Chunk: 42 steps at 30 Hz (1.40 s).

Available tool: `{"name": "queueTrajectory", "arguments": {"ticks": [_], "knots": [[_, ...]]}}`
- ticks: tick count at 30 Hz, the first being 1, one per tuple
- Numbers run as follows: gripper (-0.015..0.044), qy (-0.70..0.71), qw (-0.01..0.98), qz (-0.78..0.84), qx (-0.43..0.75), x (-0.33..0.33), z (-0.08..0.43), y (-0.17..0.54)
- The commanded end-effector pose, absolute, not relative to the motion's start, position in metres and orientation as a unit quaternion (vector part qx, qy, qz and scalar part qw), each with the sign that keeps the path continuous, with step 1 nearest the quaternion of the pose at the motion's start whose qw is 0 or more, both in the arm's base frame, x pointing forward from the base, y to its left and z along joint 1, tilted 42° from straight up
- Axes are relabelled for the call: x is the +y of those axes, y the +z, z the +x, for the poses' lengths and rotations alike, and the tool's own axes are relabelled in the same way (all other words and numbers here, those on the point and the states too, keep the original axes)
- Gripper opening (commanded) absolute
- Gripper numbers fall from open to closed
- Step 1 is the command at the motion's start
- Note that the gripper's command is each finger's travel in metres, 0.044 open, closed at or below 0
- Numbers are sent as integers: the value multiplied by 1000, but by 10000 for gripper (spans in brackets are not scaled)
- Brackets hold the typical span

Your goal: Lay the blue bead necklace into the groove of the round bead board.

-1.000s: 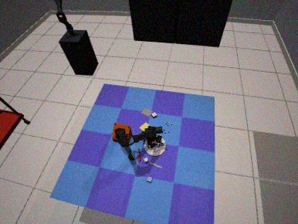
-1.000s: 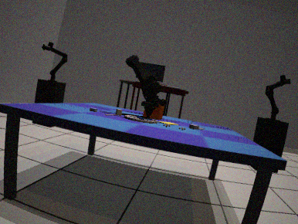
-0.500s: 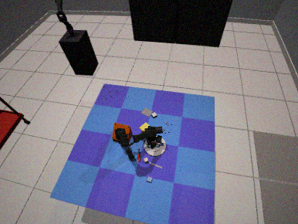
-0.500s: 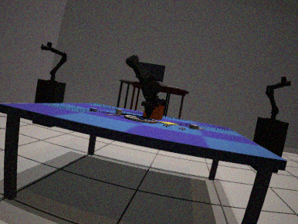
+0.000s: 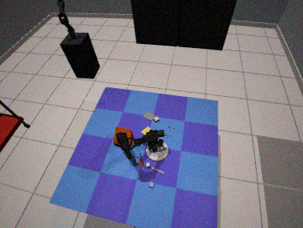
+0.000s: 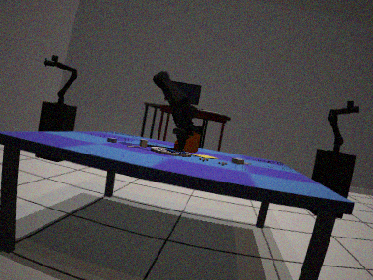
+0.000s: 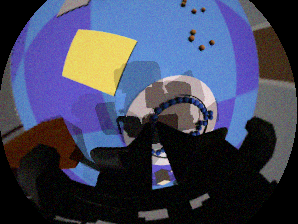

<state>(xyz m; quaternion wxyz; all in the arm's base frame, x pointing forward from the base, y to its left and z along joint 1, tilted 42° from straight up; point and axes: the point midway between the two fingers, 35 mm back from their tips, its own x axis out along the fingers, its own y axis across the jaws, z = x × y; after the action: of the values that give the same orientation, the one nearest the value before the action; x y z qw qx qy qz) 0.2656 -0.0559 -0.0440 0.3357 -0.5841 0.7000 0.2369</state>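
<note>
The round bead board (image 5: pixel 157 157) (image 7: pixel 175 82) is whitish and lies flat under the gripper. The blue bead necklace (image 7: pixel 184 100) lies over the board's face, arching from the fingertips across the top and down the right side. A few of its beads at the right stand outside the thin dark ring line; some show in the gap behind the fingertips. My gripper (image 7: pixel 153 124) is low over the board's near left part, shut on the necklace at the left end of the visible arc. The black fingers hide much of the necklace and the board's near part.
A yellow square (image 5: pixel 146 130) (image 7: pixel 97 60) and small orange-brown beads (image 7: pixel 192 38) lie beyond the board. A grey tile (image 5: pixel 148 115) and a pale cube (image 5: pixel 156 119) lie farther off. An orange block (image 5: pixel 118 136) is by the arm's base. A pale stick (image 5: pixel 158 170) and a bluish cube (image 5: pixel 151 185) lie nearer.
</note>
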Motion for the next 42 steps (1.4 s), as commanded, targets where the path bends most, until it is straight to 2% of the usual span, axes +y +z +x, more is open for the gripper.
{"name": "queueTrajectory", "arguments": {"ticks": [1,13,30,42], "knots": [[0,237,336,-583,701,-54,260,-45],[0,237,336,-583,701,-59,259,-51],[440,237,336,-583,701,-57,260,-47],[440,237,336,-583,701,-54,261,-44]]}}
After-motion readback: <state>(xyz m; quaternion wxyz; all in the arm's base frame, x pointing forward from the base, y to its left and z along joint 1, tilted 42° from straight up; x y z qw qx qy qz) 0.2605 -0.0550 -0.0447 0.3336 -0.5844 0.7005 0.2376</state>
